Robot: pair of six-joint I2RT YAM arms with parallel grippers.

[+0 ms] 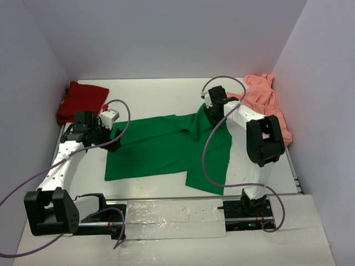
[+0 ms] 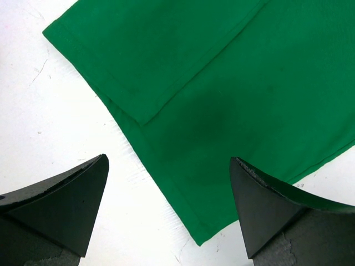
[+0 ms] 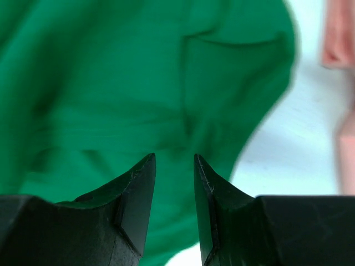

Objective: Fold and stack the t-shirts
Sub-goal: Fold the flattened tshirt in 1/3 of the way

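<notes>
The bright green t-shirt [image 1: 166, 149] lies spread flat mid-table, with a sleeve folded over its body [image 2: 249, 83]. My left gripper [image 1: 112, 139] hovers above its left hem corner, jaws wide open and empty [image 2: 167, 158]. My right gripper [image 1: 213, 113] is over the shirt's upper right part [image 3: 138, 83], jaws a little apart with nothing between them [image 3: 174, 156]. The dark red t-shirt [image 1: 80, 101] lies folded at the back left. At the back right the salmon-pink t-shirt [image 1: 266, 97] is crumpled against the wall; its edge [image 3: 338, 39] shows in the right wrist view.
White walls close in the table [image 1: 161, 94] on the left, back and right. A metal rail with a taped strip [image 1: 172, 213] runs along the front between the arm bases. Purple cables [image 1: 208, 149] loop from both arms.
</notes>
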